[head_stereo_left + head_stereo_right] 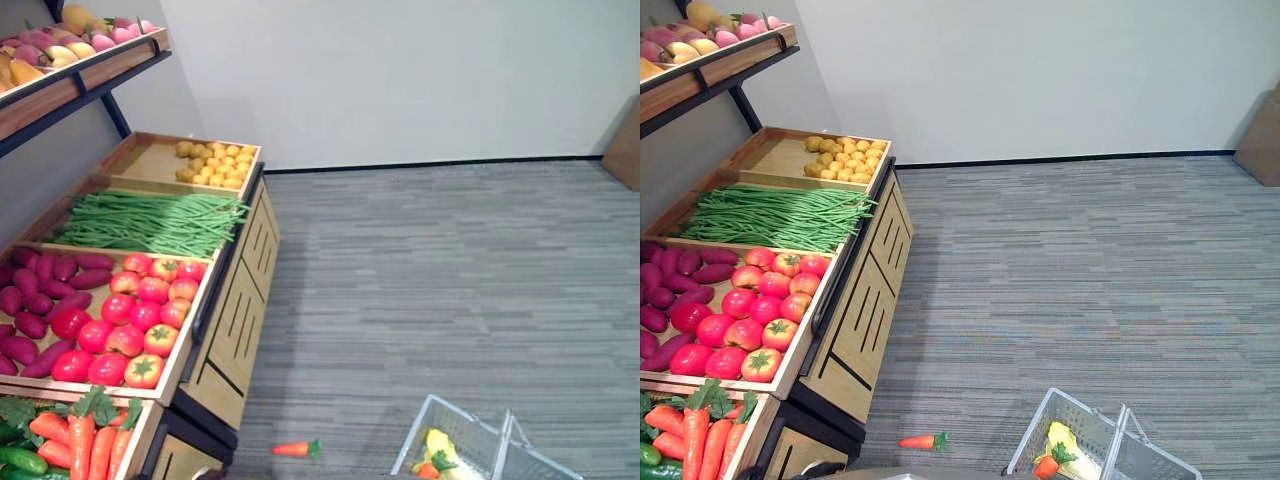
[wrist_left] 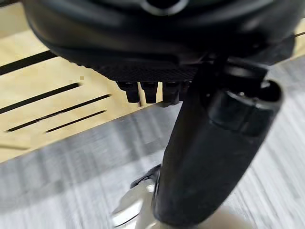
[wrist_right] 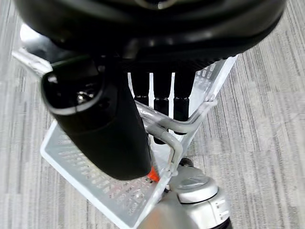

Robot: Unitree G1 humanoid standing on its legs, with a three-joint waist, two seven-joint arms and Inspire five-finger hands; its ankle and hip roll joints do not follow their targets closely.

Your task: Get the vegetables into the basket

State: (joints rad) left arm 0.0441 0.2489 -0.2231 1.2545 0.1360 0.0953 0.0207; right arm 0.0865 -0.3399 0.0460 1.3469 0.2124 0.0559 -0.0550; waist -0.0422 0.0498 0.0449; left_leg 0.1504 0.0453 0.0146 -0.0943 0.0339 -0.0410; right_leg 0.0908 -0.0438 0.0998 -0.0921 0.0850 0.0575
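At the bottom centre, a stiff, light carrot (image 1: pixel 296 449) lies on the floor, best pinched mid-body; right hand (image 3: pixel 157 102) grasps the basket (image 3: pixel 90 179) handle, left hand (image 2: pixel 157 90) fingers curled, empty

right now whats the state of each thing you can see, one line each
basket: upright on the floor, handle in the right hand, holds a yellow vegetable and a carrot
right hand: curled round the basket handle
left hand: fingers curled, holding nothing
loose carrot: lying on the floor beside the stand
tomatoes: piled in their crate
green beans: heaped in their tray
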